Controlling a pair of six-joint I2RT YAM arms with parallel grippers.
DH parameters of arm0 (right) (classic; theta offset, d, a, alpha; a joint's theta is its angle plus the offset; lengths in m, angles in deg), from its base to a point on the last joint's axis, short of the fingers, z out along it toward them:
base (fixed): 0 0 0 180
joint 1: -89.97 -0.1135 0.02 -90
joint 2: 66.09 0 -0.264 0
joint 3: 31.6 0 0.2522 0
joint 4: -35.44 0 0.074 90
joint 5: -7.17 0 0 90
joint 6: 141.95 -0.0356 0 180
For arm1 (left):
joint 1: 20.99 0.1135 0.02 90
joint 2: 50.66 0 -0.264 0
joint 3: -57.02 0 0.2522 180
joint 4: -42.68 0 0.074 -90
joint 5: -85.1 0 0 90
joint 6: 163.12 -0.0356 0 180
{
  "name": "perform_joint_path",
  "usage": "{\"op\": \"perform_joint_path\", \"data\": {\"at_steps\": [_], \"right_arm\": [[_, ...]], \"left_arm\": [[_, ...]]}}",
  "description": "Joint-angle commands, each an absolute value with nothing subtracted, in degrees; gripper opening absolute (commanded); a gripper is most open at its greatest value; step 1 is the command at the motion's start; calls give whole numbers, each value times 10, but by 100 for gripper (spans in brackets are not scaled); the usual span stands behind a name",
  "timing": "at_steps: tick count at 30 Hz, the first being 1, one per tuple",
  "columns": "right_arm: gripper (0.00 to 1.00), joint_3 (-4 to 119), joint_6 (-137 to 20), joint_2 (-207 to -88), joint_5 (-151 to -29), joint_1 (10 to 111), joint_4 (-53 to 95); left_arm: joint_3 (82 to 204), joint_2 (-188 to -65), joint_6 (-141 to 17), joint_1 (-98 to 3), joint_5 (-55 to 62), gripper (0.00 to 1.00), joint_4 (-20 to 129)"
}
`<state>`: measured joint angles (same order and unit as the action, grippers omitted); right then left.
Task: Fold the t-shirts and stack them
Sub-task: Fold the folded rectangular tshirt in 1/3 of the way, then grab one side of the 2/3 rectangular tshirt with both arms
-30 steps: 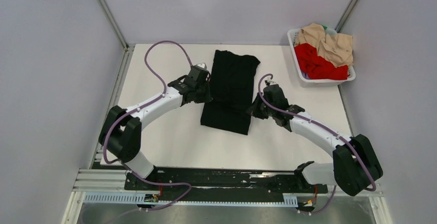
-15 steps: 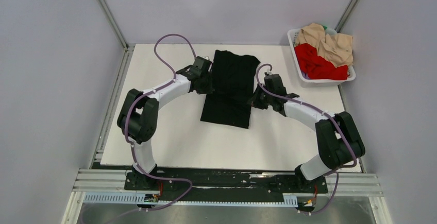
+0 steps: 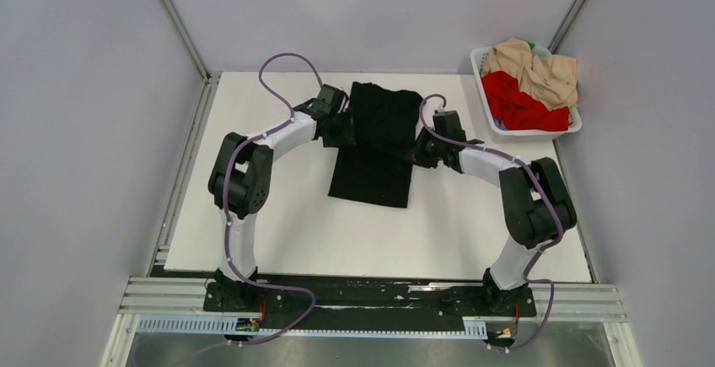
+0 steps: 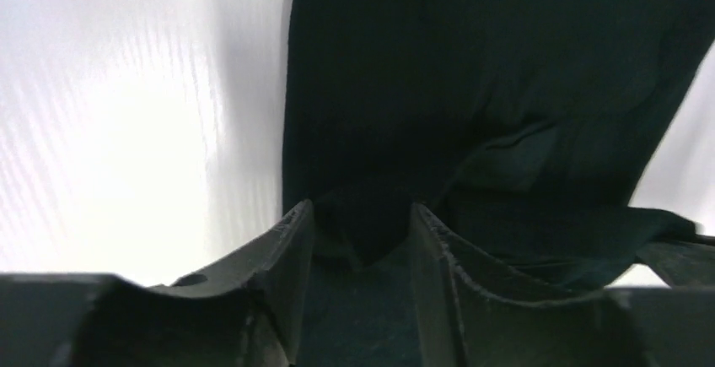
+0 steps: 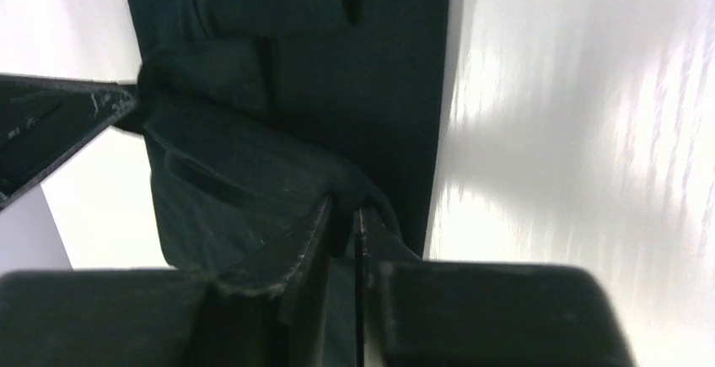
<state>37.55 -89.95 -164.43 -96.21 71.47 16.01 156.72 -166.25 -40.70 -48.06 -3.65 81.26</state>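
**Position.** The long, flat-folded, soft-cloth black t-shirt (image 3: 375, 143) lies as a lengthwise strip on the white flat table (image 3: 278, 215). It sits nearer the far edge than the near one and about midway between the left and right edges. A white plastic basket (image 3: 497, 132) stands at the far right corner, holding a crumpled red t-shirt (image 3: 518, 105) under a crumpled beige t-shirt (image 3: 540, 67).

**Grippers.** The left gripper (image 4: 361, 215) is at the strip's left edge. Its jaws are parted, with a fold of black cloth lying loose in the gap and not pressed from either side. The right gripper (image 5: 344, 208) is at the strip's right edge. Its jaws are almost together, nipping a raised pucker of the black cloth at the tips.

**Handling (judgement).**
- The cloth is light, limp and not fragile. It will sag and drag rather than hold a shape.
- The stacked layers can slide over each other, so a pinch should take the full thickness at a folded edge.
- To fold crosswise, hold the two corners of one short end and lift them evenly, or the strip will skew.
- A single mid-edge pinch would only bunch the cloth.

**Count.**
- Black t-shirts: one.
- Red: one visible.
- Beige: at least one. The heap is too rumpled to tell whether it is more than one.
- Baskets: one.
- Arms: two.
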Motion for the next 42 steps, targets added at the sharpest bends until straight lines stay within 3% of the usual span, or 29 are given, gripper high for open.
{"op": "perform_joint_path", "data": {"at_steps": [1, 2, 3, 5, 11, 20, 27, 37, 42], "right_arm": [[23, 437, -901, -1672, -953, 736, 191], [36, 444, -900, -1672, -953, 741, 191], [48, 450, -899, -1669, -955, 744, 191], [65, 451, -895, -1653, -951, 747, 190], [99, 395, -870, -1582, -958, 744, 190], [100, 253, -864, -1448, -1030, 715, 206], [99, 164, -912, -1412, -1053, 688, 192], [73, 136, -950, -1463, -1029, 672, 220], [65, 144, -962, -1495, -1025, 664, 251]], "left_arm": [[1640, -1678, -416, -462, -4, 68, 794], [1648, -1677, -417, -456, -2, 77, 796], [1662, -1673, -418, -454, -2, 94, 797], [1673, -1659, -420, -448, -2, 99, 803], [1601, -1579, -425, -446, -24, 100, 795], [1362, -1426, -377, -447, -1, 100, 775], [1245, -1390, -345, -448, 40, 98, 739], [1210, -1443, -327, -467, 64, 74, 696], [1207, -1478, -323, -472, 79, 61, 680]]}}
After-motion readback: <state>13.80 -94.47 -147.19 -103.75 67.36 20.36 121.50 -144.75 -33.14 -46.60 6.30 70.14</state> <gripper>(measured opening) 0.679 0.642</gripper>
